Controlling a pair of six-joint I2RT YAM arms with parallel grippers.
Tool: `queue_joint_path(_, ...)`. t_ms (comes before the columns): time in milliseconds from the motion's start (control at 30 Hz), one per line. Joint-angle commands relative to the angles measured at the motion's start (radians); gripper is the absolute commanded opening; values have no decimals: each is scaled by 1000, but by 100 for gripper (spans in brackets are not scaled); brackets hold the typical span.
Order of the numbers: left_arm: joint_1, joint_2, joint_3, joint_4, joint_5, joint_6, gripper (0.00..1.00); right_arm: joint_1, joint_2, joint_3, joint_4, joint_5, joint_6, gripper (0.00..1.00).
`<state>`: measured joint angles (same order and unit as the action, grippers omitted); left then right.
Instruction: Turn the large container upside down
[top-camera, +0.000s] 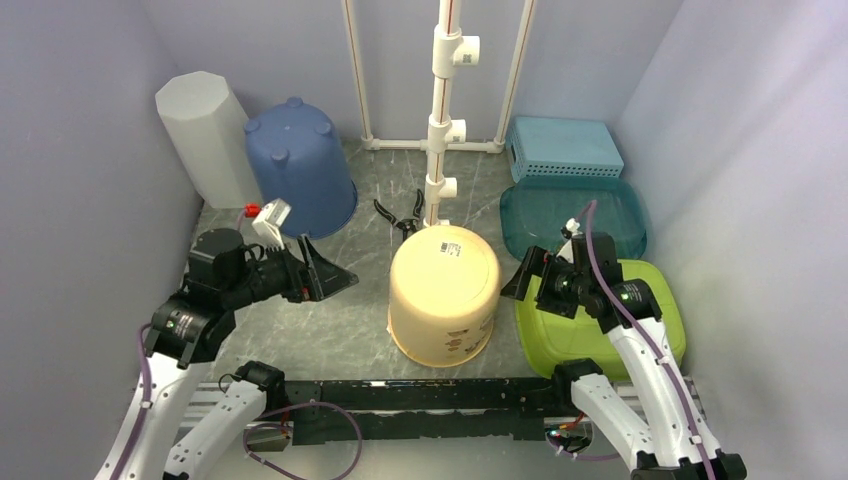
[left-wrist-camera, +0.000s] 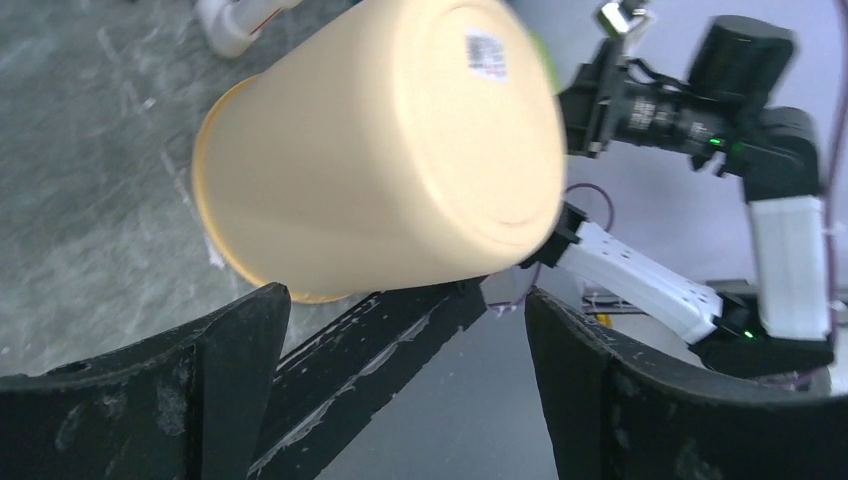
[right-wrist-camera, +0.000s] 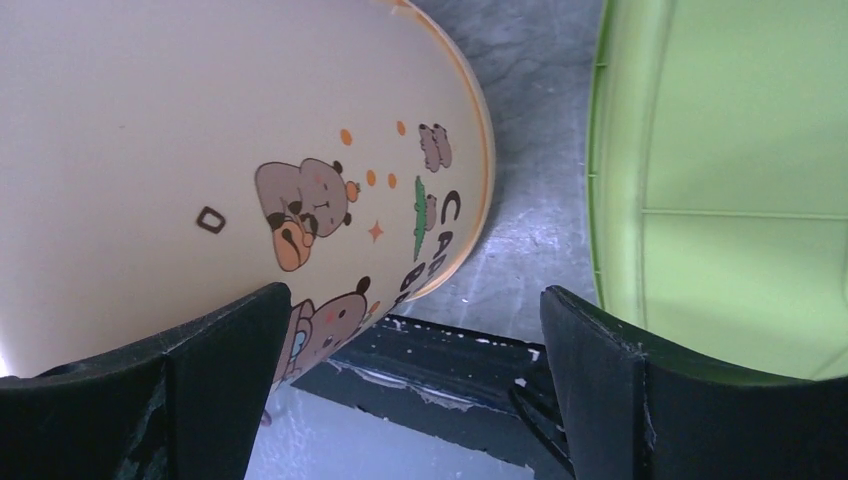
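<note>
Starting nearest, a black rail is seen along the table edge. Just beyond it, the large cream container is stood rim-down on the grey marbled table, its opening hidden and its base label too small to be read. It is flanked by the left gripper and right gripper, both spread wide with nothing grasped. A green tub is partly covered by the right arm. Farther back, pliers, a blue bucket, a grey bin, a teal lid and a blue basket are ringed by pale walls.
</note>
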<state>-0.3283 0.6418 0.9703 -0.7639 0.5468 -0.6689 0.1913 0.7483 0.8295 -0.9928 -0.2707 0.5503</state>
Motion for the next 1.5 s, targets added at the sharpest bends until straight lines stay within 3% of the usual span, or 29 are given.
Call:
queue_joint_path(0, -2, 18, 134, 85, 114, 13, 93, 0, -21, 3, 86, -108, -31, 100)
queue_joint_path(300, -2, 60, 262, 21, 109, 19, 93, 53, -1, -52, 248, -256, 115, 88)
queue_joint_path(500, -2, 47, 265, 20, 102, 1, 93, 326, 16, -86, 380, -52, 323, 84)
queue_joint_path(733, -2, 47, 283, -6, 91, 4, 93, 588, 245, -4, 464, 42, 368, 81)
queue_joint_path(900, -2, 47, 275, -37, 70, 13, 93, 653, 260, 126, 258, 289, 346, 86)
queue_joint_path(1000, -2, 41, 256, -28, 78, 7, 94, 654, 155, 98, 217, 410, 351, 93)
queue_joint_path(1100, -2, 40, 240, -8, 85, 1, 94, 652, 50, 23, 211, 440, 345, 93)
queue_joint_path(1200, -2, 53, 235, 8, 102, 0, 94, 652, -2, -50, 217, 387, 346, 87)
queue_joint_path(1333, -2, 74, 241, 16, 120, 5, 94, 652, -11, -151, 302, 277, 387, 68)
queue_joint_path(1467, -2, 87, 252, 13, 134, 21, 94, 654, -25, -266, 519, 225, 469, 59)
